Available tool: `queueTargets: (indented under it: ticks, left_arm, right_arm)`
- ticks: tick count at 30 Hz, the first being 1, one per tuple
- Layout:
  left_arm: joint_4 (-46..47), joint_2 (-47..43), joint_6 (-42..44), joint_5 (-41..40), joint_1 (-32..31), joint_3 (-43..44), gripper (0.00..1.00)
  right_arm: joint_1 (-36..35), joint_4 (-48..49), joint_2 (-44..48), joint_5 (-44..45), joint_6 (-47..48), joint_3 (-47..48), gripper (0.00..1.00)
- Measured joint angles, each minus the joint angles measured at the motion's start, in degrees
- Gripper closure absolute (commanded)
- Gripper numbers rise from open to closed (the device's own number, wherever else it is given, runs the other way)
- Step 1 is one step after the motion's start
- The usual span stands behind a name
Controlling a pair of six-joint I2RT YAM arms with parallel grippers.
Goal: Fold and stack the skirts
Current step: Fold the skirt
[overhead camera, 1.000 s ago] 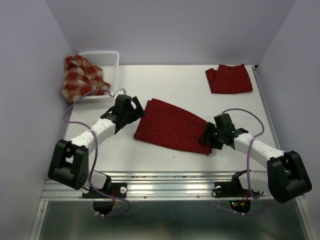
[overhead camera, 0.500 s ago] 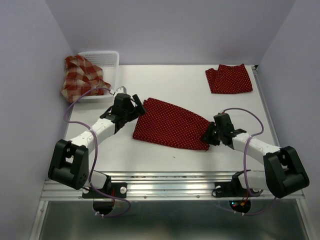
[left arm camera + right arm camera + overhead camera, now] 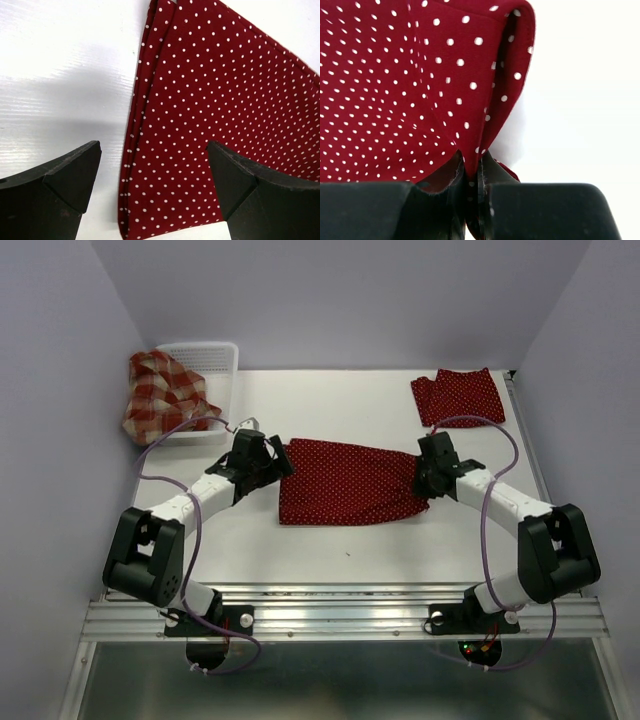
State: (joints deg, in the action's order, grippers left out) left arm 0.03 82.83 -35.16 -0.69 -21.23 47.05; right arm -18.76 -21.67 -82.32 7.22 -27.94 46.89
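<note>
A dark red polka-dot skirt (image 3: pixel 345 483) lies spread across the middle of the table. My right gripper (image 3: pixel 428 478) is shut on its right edge, and the pinched cloth (image 3: pixel 475 165) rises between the two black fingers. My left gripper (image 3: pixel 281 460) stands open over the skirt's left corner (image 3: pixel 165 165), one finger above the bare table and one above the cloth. A second polka-dot skirt (image 3: pixel 459 397) lies folded at the back right. The red-and-cream plaid skirt (image 3: pixel 163 395) hangs over the basket at the back left.
A white mesh basket (image 3: pixel 212 362) stands at the back left corner against the wall. The metal rail (image 3: pixel 340 605) runs along the table's near edge, with both arm bases on it. Purple cables loop off both arms.
My right gripper has closed on the skirt's right edge and carried it toward the back, so the skirt now lies straight across. The left gripper stayed open and barely moved.
</note>
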Motion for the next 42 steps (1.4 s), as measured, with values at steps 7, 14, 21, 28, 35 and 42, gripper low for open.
queueTargets:
  ticks: [7, 14, 21, 28, 35, 42]
  left_arm:
    - [0.7, 3.3, 0.7, 3.7, 0.0, 0.0, 0.01]
    - [3.5, 7.6, 0.9, 8.5, 0.0, 0.0, 0.21]
    - [6.1, 12.2, 1.1, 11.5, -0.2, 1.0, 0.43]
    - [7.6, 14.4, 0.9, 12.7, -1.5, 1.9, 0.6]
    - [9.0, 15.7, 0.4, 13.0, -2.4, 2.2, 0.66]
    - [9.2, 15.7, 0.0, 13.0, -2.4, 2.2, 0.66]
  right_arm:
    - [0.0, -6.4, -1.3, 4.8, 9.1, 10.0, 0.99]
    - [0.0, -11.2, -3.6, 4.4, 14.7, 19.9, 0.99]
    - [-0.9, -15.2, -6.9, 4.6, 17.6, 25.0, 0.99]
    - [-7.2, -20.3, -11.2, 8.7, 18.4, 30.9, 0.99]
    - [-14.2, -25.1, -15.4, 12.7, 18.6, 38.5, 1.0]
    - [-19.8, -28.7, -21.7, 13.6, 18.5, 46.7, 0.99]
